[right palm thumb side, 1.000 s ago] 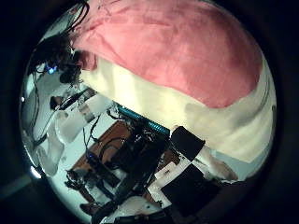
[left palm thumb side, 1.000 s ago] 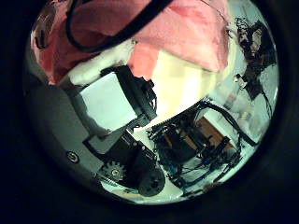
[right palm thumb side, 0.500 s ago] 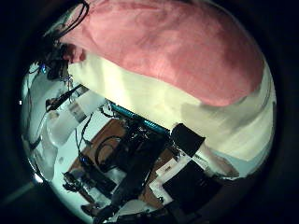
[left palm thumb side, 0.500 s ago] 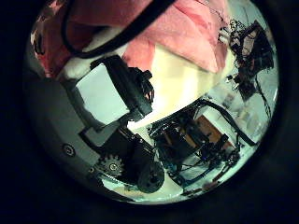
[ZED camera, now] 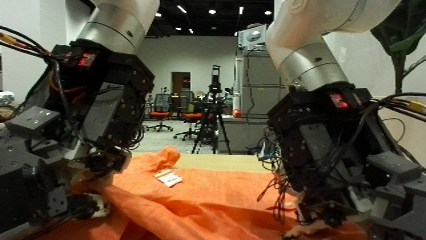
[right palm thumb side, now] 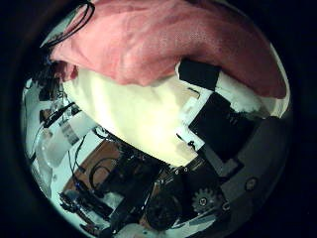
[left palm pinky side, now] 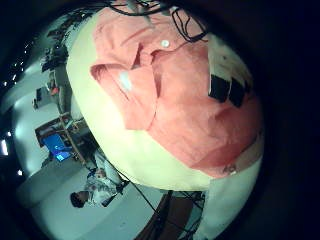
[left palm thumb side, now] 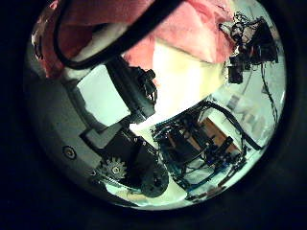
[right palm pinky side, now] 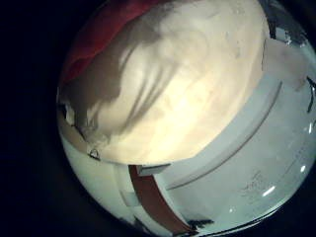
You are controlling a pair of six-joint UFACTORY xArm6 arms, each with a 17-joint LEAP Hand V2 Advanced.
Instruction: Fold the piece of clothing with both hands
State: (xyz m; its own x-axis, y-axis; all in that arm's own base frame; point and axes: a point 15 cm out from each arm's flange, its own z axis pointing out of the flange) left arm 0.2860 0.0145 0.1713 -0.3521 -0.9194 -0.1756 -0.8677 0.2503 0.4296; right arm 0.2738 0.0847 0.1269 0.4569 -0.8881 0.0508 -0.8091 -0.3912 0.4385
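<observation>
Since half a second before, the thumb of the right robot hand [ZED camera: 349, 170] had moved up in its thumb-side view, reaching onto the cloth. No container showed. The orange-pink shirt [ZED camera: 200, 205] lay rumpled on the pale table [left palm pinky side: 130, 155], a white tag [ZED camera: 169, 178] at 12 o'clock. The left robot hand [ZED camera: 60, 150] stood at the shirt's 9 o'clock; I could not tell either grip.

Pale cream table [left palm pinky side: 130, 150] w/ crumpled orange shirt [ZED camera: 213, 200] directly on top
</observation>
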